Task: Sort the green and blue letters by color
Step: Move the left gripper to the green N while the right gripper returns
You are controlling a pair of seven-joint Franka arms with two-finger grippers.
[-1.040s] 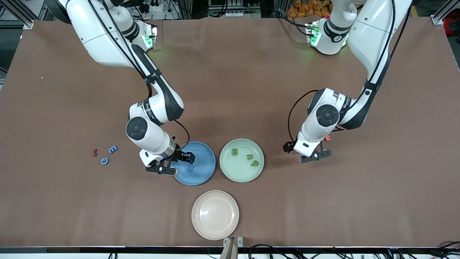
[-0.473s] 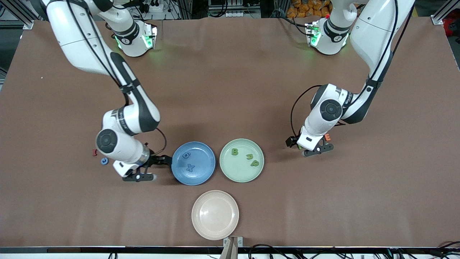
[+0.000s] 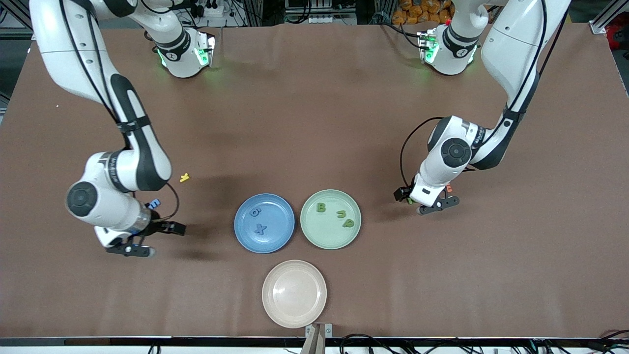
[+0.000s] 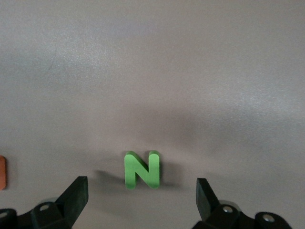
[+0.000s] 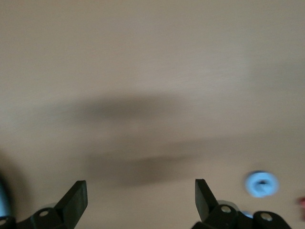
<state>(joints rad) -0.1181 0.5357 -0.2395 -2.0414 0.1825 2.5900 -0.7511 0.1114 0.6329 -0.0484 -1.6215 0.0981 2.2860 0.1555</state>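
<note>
The blue plate (image 3: 282, 231) holds a light blue a (image 3: 254, 212) and X (image 3: 261, 228). On the green plate (image 3: 314, 231) lie a green B (image 3: 320, 207), u (image 3: 340, 214) and p (image 3: 348, 223). A green N (image 4: 141, 169) lies flat on the table just ahead of my open left gripper (image 4: 142, 198), which is low over the table (image 3: 418, 200) toward the left arm's end. My right gripper (image 3: 150, 239) is open and empty over bare table toward the right arm's end. A blue E (image 3: 155, 202) shows beside its wrist. A blurred light blue round piece (image 5: 261, 184) shows beside its fingers.
A beige plate (image 3: 294, 293) sits nearest the front camera. A small yellow letter (image 3: 184, 177) lies farther from the camera than the blue E. An orange letter (image 3: 448, 187) peeks out beside the left wrist, its edge also showing as an orange piece (image 4: 2, 171).
The right gripper opened over the blue plate, left the a there, and swung toward the right arm's end of the table. The left gripper shifted only slightly.
</note>
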